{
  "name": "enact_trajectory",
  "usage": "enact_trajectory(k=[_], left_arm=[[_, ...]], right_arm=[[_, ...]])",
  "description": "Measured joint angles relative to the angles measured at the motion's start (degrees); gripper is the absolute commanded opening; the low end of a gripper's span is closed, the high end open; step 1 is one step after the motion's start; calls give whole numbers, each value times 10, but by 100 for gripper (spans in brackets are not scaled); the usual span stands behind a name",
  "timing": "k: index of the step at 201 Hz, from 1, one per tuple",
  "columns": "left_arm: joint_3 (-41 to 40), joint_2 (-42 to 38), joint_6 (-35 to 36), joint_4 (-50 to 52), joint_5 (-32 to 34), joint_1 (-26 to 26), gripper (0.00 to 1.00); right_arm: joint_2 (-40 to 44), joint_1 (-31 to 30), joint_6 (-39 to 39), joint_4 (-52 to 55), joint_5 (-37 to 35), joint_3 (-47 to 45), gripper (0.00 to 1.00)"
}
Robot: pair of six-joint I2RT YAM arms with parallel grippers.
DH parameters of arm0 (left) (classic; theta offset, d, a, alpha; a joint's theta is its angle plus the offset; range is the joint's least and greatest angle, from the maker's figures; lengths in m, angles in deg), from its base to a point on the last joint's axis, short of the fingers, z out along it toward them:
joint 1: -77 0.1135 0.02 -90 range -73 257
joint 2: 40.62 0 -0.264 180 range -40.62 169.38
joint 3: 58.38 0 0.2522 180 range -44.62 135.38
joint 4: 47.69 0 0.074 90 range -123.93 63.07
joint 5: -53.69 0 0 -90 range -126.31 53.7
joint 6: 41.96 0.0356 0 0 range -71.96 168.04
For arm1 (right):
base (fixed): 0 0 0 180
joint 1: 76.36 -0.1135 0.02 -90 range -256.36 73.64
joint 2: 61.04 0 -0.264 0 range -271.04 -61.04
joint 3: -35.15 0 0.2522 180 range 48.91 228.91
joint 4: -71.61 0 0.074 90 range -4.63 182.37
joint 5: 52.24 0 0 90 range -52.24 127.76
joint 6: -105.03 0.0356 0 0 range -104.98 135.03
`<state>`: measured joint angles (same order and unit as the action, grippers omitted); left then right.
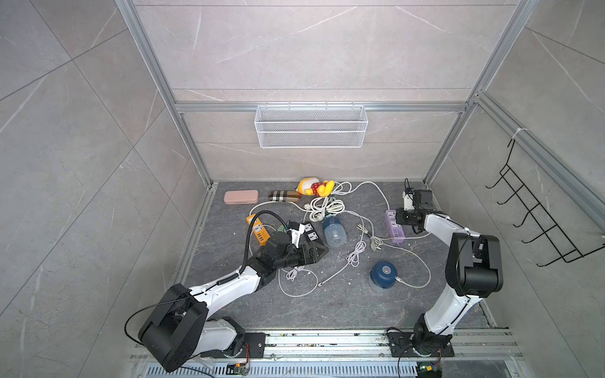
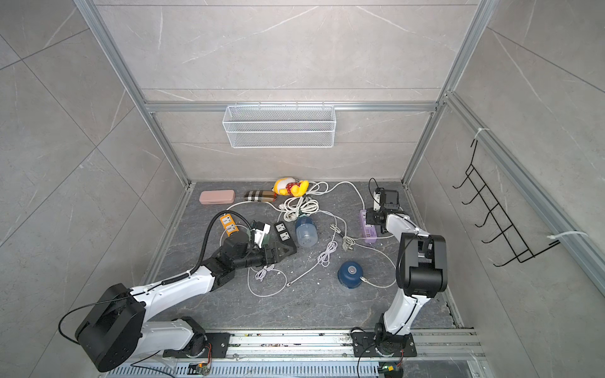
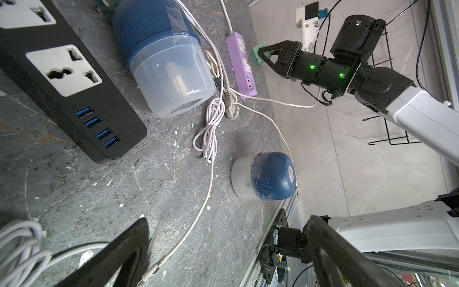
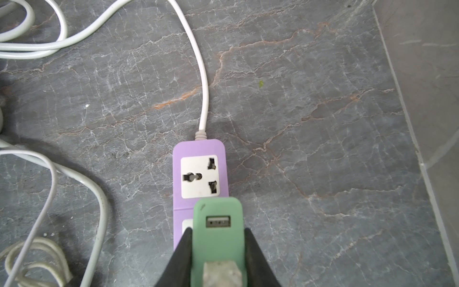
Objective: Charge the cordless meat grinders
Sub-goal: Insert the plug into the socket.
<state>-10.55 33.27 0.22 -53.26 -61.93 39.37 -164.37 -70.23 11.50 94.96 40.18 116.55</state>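
One dark blue grinder (image 1: 334, 232) (image 3: 164, 62) lies on its side beside the black power strip (image 1: 311, 232) (image 3: 74, 99). A second dark blue grinder (image 1: 383, 276) (image 3: 268, 179) stands upright nearer the front, a thin white cable (image 1: 422, 281) plugged into its side. My left gripper (image 1: 319, 252) (image 3: 228, 220) hangs open and empty just in front of the black strip. My right gripper (image 1: 397, 217) (image 4: 217, 248) is shut on a green plug adapter (image 4: 218, 223) (image 3: 257, 56), held over the purple power strip (image 1: 394, 229) (image 4: 200, 171). The adapter's USB port faces the wrist camera.
An orange power strip (image 1: 257, 229) lies behind my left arm. Coiled white cords (image 1: 325, 206) sit mid-table, a loose cable end (image 3: 151, 269) near my left fingers. Pink case (image 1: 241, 197), plaid pouch (image 1: 284, 195) and yellow toy (image 1: 314, 187) line the back. Wire basket (image 1: 311, 126) hangs above.
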Motion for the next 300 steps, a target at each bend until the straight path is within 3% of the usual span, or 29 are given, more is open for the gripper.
enact_trajectory(k=[300], left_arm=[[0,4,-22,-17,-11,0,99]], right_arm=[[42,1,-6,35,-2,-48,0]])
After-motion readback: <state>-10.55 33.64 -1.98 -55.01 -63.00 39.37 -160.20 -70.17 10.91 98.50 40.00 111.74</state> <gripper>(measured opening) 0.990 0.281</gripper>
